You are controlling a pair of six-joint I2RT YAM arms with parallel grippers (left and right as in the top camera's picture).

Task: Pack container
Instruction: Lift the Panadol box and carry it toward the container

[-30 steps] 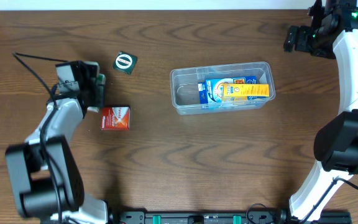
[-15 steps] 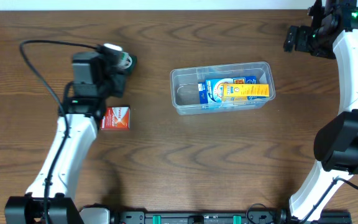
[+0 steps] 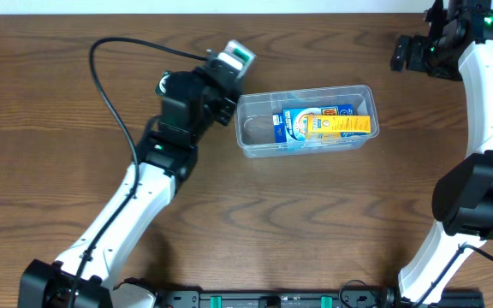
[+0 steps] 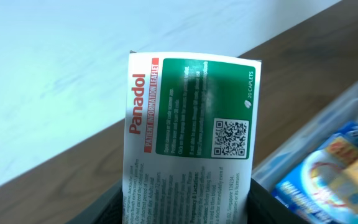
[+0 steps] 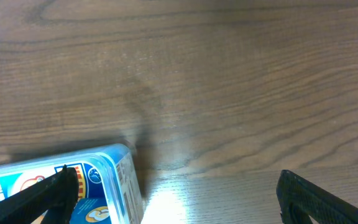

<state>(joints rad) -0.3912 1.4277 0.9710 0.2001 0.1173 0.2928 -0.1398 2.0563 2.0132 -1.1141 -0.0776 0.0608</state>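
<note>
— Where's your left claw (image 3: 227,67)?
— Clenched on the green-and-white box (image 4: 188,143), just short of the left end of the container (image 3: 245,144), which sits in the middle of the table (image 3: 315,222). Your right claw (image 3: 403,53) is released, well apart.
— Risk?
— Drop now and the box could clip the rim and land outside.

Boxes (image 3: 323,125) inside container (image 3: 253,139), carton (image 3: 233,58) at its left

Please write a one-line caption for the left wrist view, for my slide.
Left pincer holds a green-and-white Panadol box near the clear container, which already has boxes inside.
</note>
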